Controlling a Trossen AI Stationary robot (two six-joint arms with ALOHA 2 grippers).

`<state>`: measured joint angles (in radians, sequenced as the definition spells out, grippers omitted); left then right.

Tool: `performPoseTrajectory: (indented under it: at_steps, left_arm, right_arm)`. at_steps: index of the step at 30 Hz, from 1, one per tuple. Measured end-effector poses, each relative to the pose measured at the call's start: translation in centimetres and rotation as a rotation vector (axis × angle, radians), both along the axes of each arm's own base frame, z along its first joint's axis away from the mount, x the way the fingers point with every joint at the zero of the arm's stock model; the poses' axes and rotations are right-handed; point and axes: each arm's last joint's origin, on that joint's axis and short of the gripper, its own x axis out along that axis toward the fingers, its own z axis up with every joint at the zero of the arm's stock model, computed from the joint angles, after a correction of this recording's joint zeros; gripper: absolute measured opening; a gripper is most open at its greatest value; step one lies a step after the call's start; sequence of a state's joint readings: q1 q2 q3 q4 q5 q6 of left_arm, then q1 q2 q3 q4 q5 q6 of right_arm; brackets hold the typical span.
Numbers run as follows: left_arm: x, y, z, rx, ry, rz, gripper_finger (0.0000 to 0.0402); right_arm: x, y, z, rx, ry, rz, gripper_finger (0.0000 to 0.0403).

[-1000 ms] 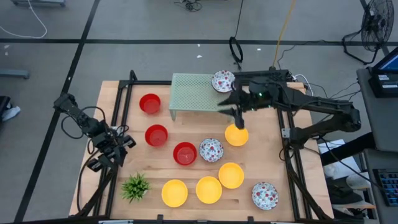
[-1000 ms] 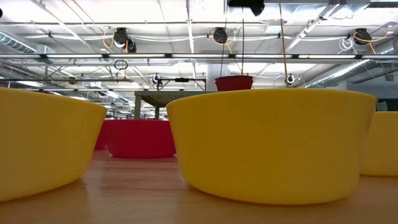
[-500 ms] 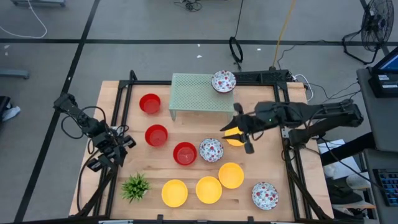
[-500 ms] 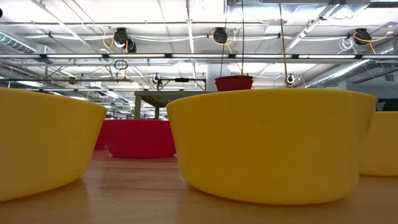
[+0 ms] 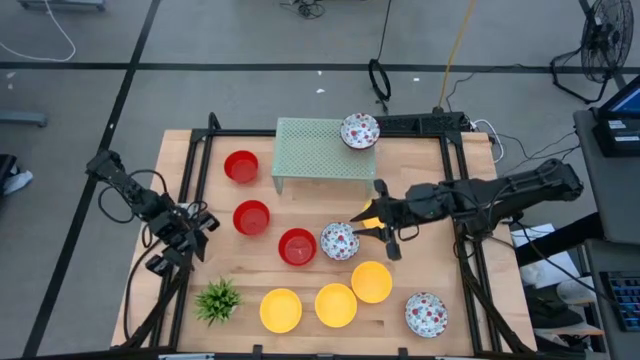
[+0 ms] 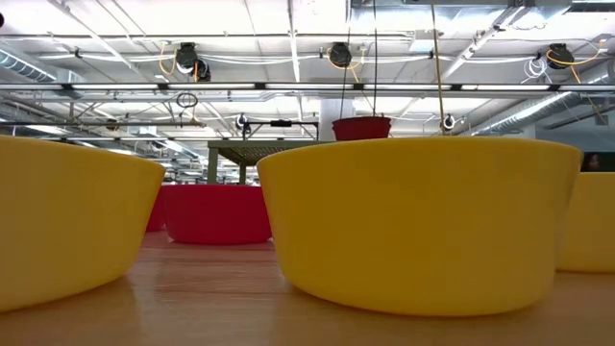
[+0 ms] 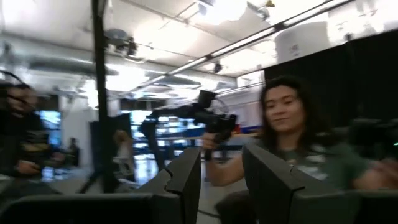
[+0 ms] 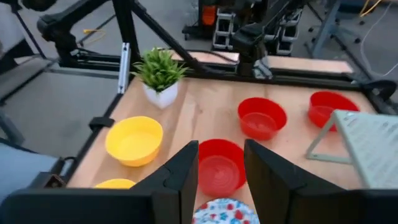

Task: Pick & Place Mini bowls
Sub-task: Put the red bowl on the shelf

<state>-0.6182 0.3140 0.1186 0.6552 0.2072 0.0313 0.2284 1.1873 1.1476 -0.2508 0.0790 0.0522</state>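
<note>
Several mini bowls sit on the wooden table. Red ones (image 5: 241, 166), (image 5: 251, 216), (image 5: 297, 246) are on the left. Yellow ones (image 5: 281, 309), (image 5: 336, 304), (image 5: 371, 281) stand near the front. One floral bowl (image 5: 340, 240) is mid-table, one (image 5: 425, 313) at the near right, and one (image 5: 359, 130) rests on the green rack (image 5: 320, 150). My right gripper (image 5: 368, 228) hovers open above a part-hidden yellow bowl (image 5: 366, 211), its fingers (image 8: 186, 180) pointing over the mid-table floral bowl (image 8: 224, 213) toward a red bowl (image 8: 217, 167). My left gripper (image 5: 185, 238) waits open at the table's left edge, tilted up into the room (image 7: 221, 180).
A small green plant (image 5: 218, 298) in a white pot stands at the near left. Black frame rails (image 5: 195, 190) run along the table's sides. In the low view, yellow bowls (image 6: 423, 221) fill the foreground. A person shows beyond the table in the left wrist view.
My right gripper has swung from beside the green rack toward the table's near edge and sunk a little. It now hangs over the yellow bowl next to the mid-table floral bowl. Its fingers keep the same gap. No bowl has moved.
</note>
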Motion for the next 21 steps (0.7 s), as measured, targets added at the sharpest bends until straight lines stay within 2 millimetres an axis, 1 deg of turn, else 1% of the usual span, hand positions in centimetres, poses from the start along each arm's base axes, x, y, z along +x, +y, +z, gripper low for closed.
performPoseTrajectory:
  at_steps: [4, 7, 11, 14, 16, 18, 21]
  left_arm:
    - [0.1, 0.1, 0.0, 0.039, -0.047, 0.065, 0.0122]
    - [0.0, 0.1, 0.1, 0.042, -0.061, 0.071, 0.0122]
    - [0.0, 0.2, 0.3, 0.018, -0.072, 0.069, 0.0122]
    - [0.0, 0.3, 0.3, 0.031, -0.094, 0.131, 0.0122]
    - [0.2, 0.5, 0.3, 0.022, -0.082, 0.236, 0.0122]
    - [0.6, 1.0, 0.3, -0.040, -0.009, 0.430, 0.0122]
    - [1.2, 2.0, -0.2, -0.174, 0.157, 0.750, 0.0122]
  right_arm:
    - [-0.1, 0.5, -0.1, 0.061, 0.013, -0.009, 0.0114]
    - [-0.2, 0.8, -0.1, 0.090, 0.018, -0.008, 0.0114]
    - [-0.3, 1.1, -0.1, 0.075, 0.012, -0.037, 0.0114]
    - [-0.3, 1.1, -0.1, 0.047, 0.004, -0.071, 0.0114]
    - [-0.3, 1.1, -0.1, 0.040, 0.003, -0.078, 0.0114]
    - [-0.3, 1.0, -0.1, 0.040, 0.003, -0.082, 0.0114]
    - [-0.3, 1.0, -0.1, 0.040, 0.004, -0.081, 0.0114]
